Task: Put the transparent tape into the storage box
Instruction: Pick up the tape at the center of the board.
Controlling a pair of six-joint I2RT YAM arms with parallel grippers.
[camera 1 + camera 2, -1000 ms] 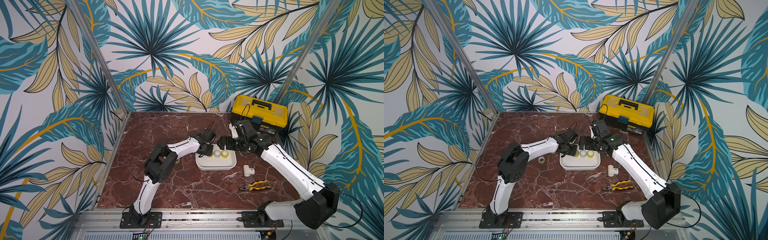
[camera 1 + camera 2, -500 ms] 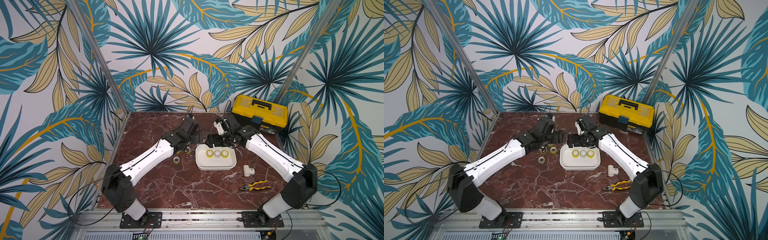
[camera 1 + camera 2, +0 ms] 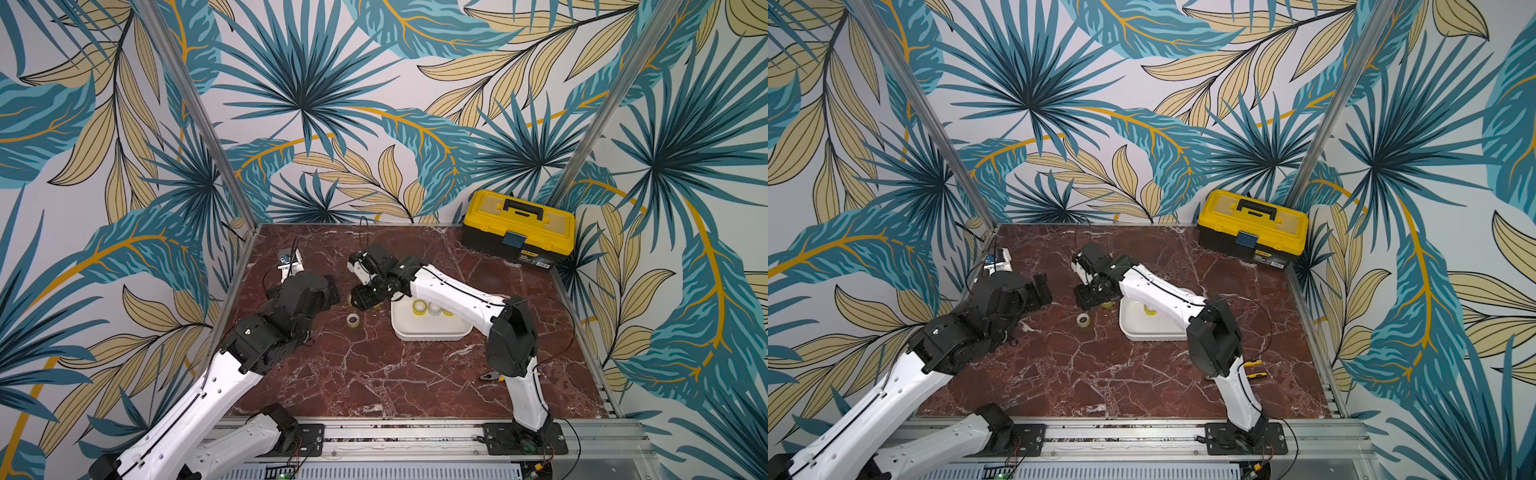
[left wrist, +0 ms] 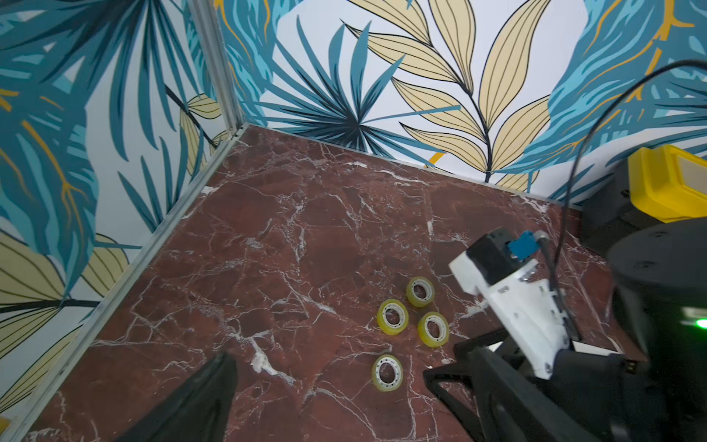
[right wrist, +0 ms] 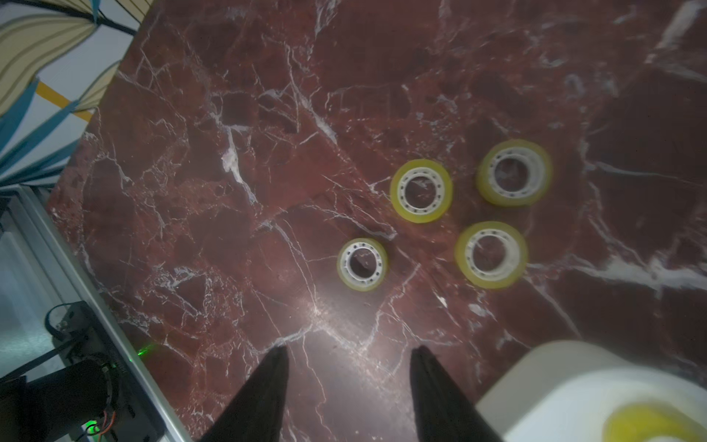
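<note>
The storage box (image 3: 432,332) (image 3: 1152,332), a shallow white tub, sits mid-table with three transparent tape rolls (image 3: 434,308) inside. Its corner (image 5: 566,382) also shows in the right wrist view. Several yellowish tape rolls (image 5: 421,190) (image 4: 392,316) lie flat on the marble just left of the box. In both top views only the nearest loose roll (image 3: 353,319) (image 3: 1083,320) shows whole. My right gripper (image 3: 362,298) (image 3: 1090,297) (image 5: 350,350) hovers over these rolls, open and holding nothing. My left gripper (image 3: 328,293) (image 3: 1039,291) (image 4: 344,382) stands wide open and bare, left of the rolls.
A yellow-and-black toolbox (image 3: 519,228) (image 3: 1252,226) (image 4: 665,183) stands at the back right corner. Pliers (image 3: 490,377) (image 3: 1254,370) lie near the right arm's lower link. Patterned walls with metal rails close in the table's left, back and right sides.
Both grippers have left the box. The left arm drew back to the left and opened wide. The right gripper swung left over the loose rolls and its jaws narrowed.
</note>
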